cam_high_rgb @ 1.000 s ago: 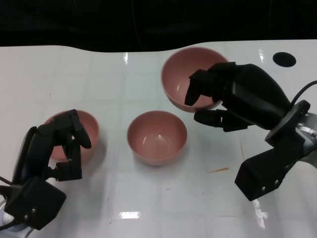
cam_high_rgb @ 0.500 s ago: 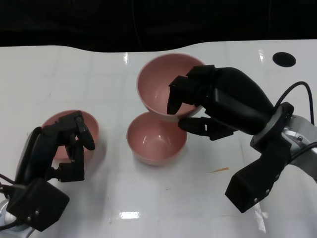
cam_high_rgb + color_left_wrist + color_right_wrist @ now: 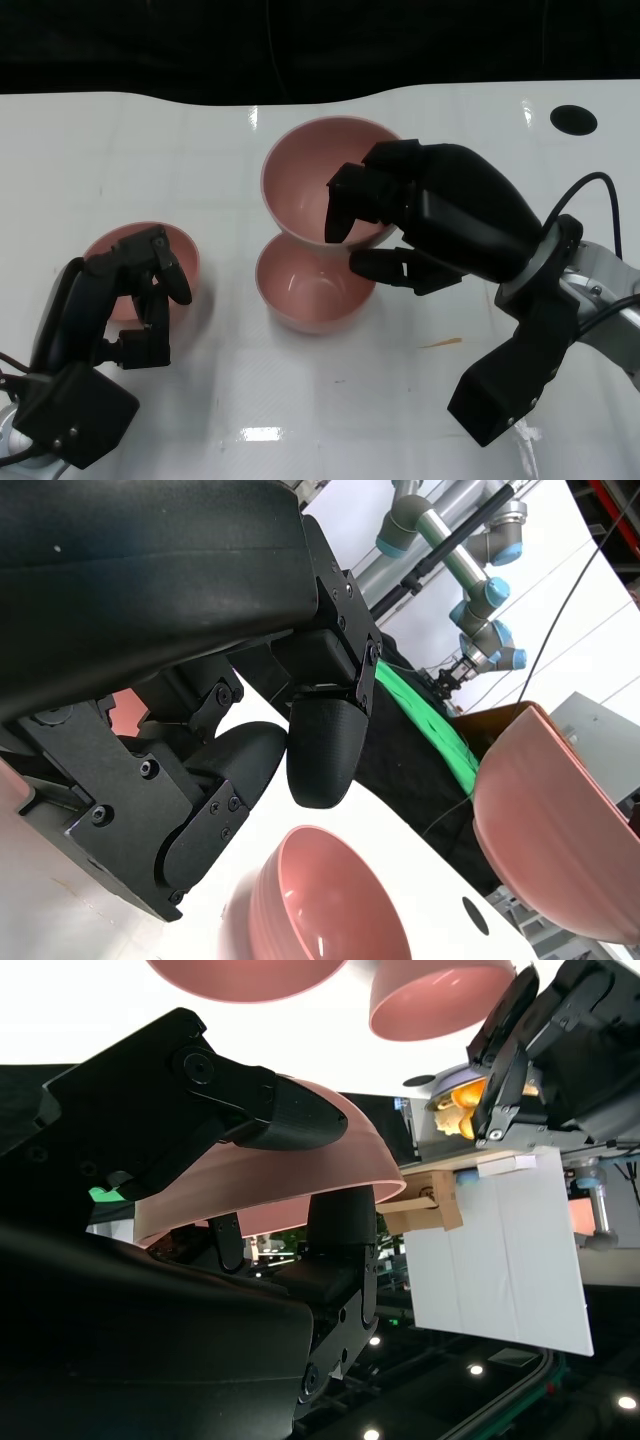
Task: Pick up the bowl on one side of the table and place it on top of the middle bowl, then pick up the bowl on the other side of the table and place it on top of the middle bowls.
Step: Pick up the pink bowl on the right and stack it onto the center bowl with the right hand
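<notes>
My right hand (image 3: 425, 215) grips a pink bowl (image 3: 310, 180) by its rim and holds it in the air, tilted, just above the far edge of the middle bowl (image 3: 312, 288). The right wrist view shows the held bowl (image 3: 290, 1175) pinched between thumb and fingers, with the middle bowl (image 3: 245, 975) beyond it. A third pink bowl (image 3: 110, 250) sits at the left of the white table (image 3: 330, 400). My left hand (image 3: 130, 295) hovers above it, with fingers closed and empty. The left wrist view shows the middle bowl (image 3: 330, 900) and the held bowl (image 3: 545, 810).
A round black hole (image 3: 573, 118) lies in the table's far right corner. A small orange mark (image 3: 440, 343) is on the surface, right of the middle bowl. The far table edge meets a dark background. Grey robot arms (image 3: 450, 540) stand beyond the table in the left wrist view.
My right hand has carried the pink bowl leftward from the far right until it hangs over the middle bowl's far edge. The left hand has stayed at the left bowl.
</notes>
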`<state>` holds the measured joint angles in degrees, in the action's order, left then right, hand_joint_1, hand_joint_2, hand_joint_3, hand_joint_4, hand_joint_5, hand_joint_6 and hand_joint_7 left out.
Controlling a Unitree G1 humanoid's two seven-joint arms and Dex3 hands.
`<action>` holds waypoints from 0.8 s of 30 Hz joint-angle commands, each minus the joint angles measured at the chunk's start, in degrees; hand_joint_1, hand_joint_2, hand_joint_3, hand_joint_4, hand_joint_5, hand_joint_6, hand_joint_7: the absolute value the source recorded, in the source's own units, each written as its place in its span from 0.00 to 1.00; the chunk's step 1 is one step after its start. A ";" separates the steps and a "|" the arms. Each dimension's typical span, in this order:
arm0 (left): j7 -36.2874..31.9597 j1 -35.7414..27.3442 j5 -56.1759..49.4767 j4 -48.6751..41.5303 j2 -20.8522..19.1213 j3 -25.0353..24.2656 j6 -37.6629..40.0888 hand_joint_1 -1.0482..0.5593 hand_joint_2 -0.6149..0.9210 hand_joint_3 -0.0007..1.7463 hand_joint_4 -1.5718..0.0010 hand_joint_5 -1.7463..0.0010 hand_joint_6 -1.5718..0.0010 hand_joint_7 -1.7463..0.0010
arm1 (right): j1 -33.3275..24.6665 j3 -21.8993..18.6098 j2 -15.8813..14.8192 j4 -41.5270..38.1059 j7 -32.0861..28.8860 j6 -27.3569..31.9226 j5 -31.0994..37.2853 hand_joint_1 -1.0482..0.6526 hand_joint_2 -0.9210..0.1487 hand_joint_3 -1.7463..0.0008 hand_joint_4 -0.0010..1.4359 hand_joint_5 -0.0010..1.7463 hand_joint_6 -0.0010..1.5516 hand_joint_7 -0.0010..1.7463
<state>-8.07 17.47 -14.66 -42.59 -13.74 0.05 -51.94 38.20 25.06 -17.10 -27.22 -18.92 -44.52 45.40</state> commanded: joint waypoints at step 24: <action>-0.01 0.03 0.57 -0.37 -0.84 -0.44 -1.92 0.53 0.60 1.00 0.33 0.00 0.52 0.00 | -1.96 2.16 1.61 0.87 -3.57 -0.34 3.12 0.45 0.32 0.37 0.66 1.00 0.37 1.00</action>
<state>-8.07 17.47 -14.64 -42.79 -13.75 0.04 -53.03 36.10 27.13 -15.58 -25.69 -21.32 -44.36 48.48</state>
